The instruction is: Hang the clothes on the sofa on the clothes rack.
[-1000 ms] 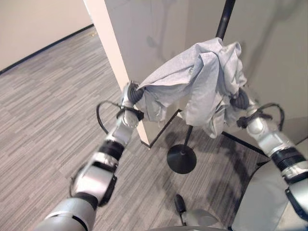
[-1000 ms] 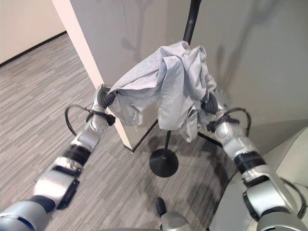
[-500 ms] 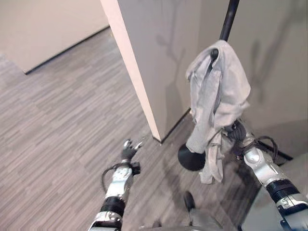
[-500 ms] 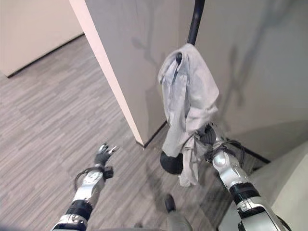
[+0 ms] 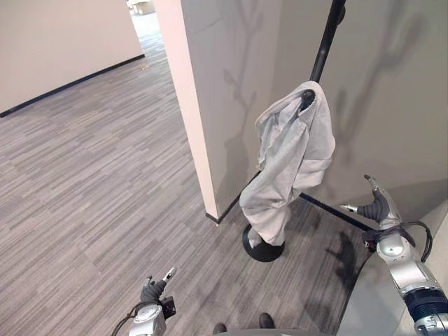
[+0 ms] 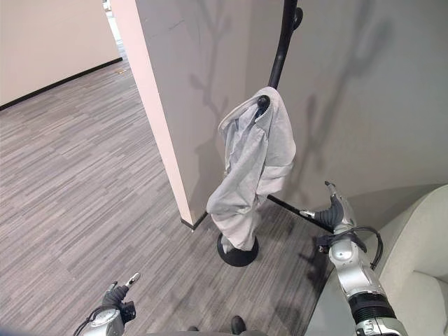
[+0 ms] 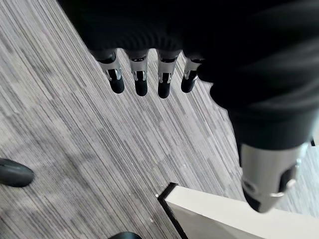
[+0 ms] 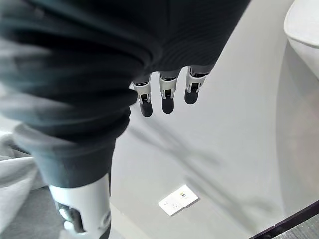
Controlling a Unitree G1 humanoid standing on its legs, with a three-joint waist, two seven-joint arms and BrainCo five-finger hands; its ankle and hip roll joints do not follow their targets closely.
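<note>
A light grey garment point(image 5: 287, 164) hangs from a hook of the black clothes rack point(image 5: 322, 52), draping down to the rack's round base point(image 5: 263, 250). My right hand point(image 5: 376, 206) is open to the right of the garment, apart from it, with nothing in it; its straight fingers point(image 8: 167, 97) point at the wall. My left hand point(image 5: 155, 288) is low, open and holding nothing, its fingers point(image 7: 141, 82) straight above the carpet. The garment point(image 8: 17, 179) shows at an edge of the right wrist view.
A beige wall corner point(image 5: 192, 119) stands just left of the rack. The grey wall point(image 5: 392, 91) is behind it, with a white socket plate point(image 8: 178, 199). A pale sofa edge point(image 6: 413, 273) lies at the lower right. Striped grey carpet point(image 5: 84, 189) spreads to the left.
Both hands have let go of the garment and drawn back and down. The garment now hangs on the hook by itself. The camera has shifted too.
</note>
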